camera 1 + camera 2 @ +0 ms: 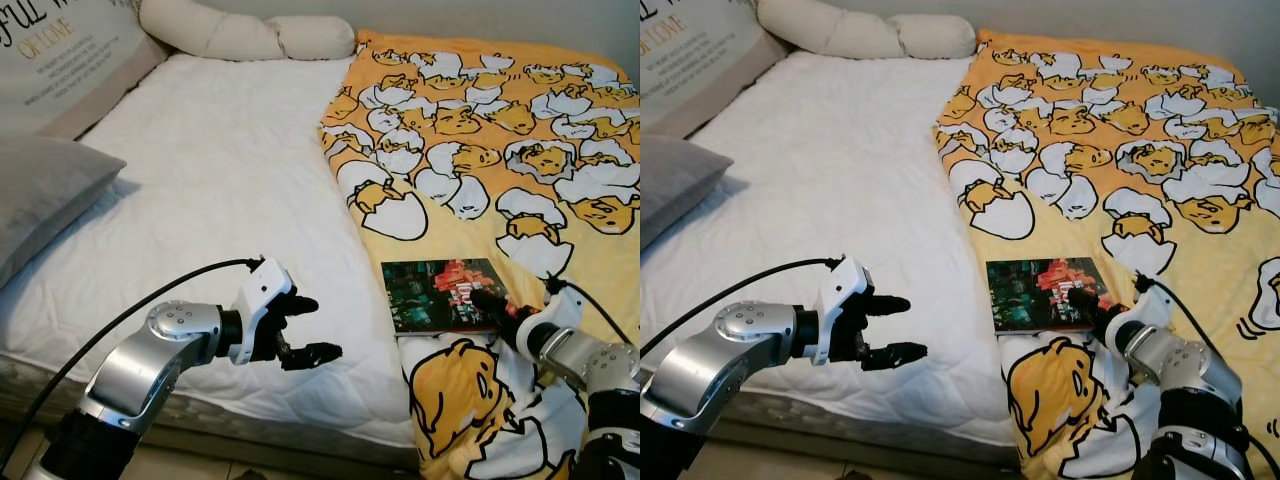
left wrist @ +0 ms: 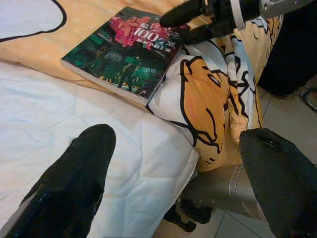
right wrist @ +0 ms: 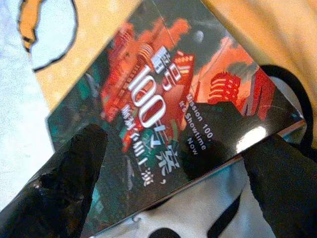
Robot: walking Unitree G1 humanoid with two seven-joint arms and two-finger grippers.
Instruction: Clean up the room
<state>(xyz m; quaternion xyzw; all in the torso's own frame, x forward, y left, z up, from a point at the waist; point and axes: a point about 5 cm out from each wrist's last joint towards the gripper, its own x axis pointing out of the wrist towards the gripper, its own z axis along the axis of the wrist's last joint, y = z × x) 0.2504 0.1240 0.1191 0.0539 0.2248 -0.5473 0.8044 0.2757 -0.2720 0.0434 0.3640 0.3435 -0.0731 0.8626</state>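
Note:
A book (image 1: 436, 294) with a dark green and red cover lies flat on the yellow cartoon blanket (image 1: 500, 130), near the bed's front edge. My right gripper (image 1: 482, 300) is at the book's right-hand corner and is open. One finger (image 3: 69, 178) rests over the cover and the other finger (image 3: 282, 183) sits past the book's edge on the blanket. My left gripper (image 1: 318, 327) hovers open over the white mattress (image 1: 220, 180), left of the book, with nothing between its fingers. The left wrist view looks across at the book (image 2: 126, 49) and the right gripper (image 2: 176, 29).
A grey pillow (image 1: 40, 190) lies at the left. A printed cushion (image 1: 60, 60) and a cream bolster (image 1: 240, 35) sit at the head of the bed. The blanket hangs over the front edge, with tiled floor (image 2: 292, 114) below.

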